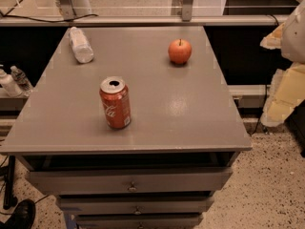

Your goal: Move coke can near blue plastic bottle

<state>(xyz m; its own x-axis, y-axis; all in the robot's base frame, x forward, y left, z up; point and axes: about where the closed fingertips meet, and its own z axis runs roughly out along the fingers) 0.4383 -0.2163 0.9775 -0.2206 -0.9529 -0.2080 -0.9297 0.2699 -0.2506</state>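
The gripper (285,92) shows only as pale cream and white shapes at the right edge of the view. It is off the table, beyond the tabletop's right side and at about the level of its middle. Whether it is open or closed cannot be told, and it holds nothing that can be made out. It is well apart from everything on the tabletop.

The coke can (115,103) stands upright on the grey table (190,128), left of centre and toward the near edge. Its silver top with the dark opening faces up and the white script runs down its red side. Nothing touches it.

The blue plastic bottle (81,45) lies on its side near the far left corner of the tabletop, its length running from far to near with a slight slant. It is well apart from the can, which sits nearer and a little to the right of it.

An orange-red apple (179,51) rests stem up on the far half of the table, right of centre, apart from both the can and the bottle.

Below the near edge, the table's front carries stacked drawers (131,180) with small round knobs. To the left of the table, lower down, two small bottles (10,82) stand on a ledge. A dark shoe (20,214) rests on the speckled floor (271,185) at the near left corner.
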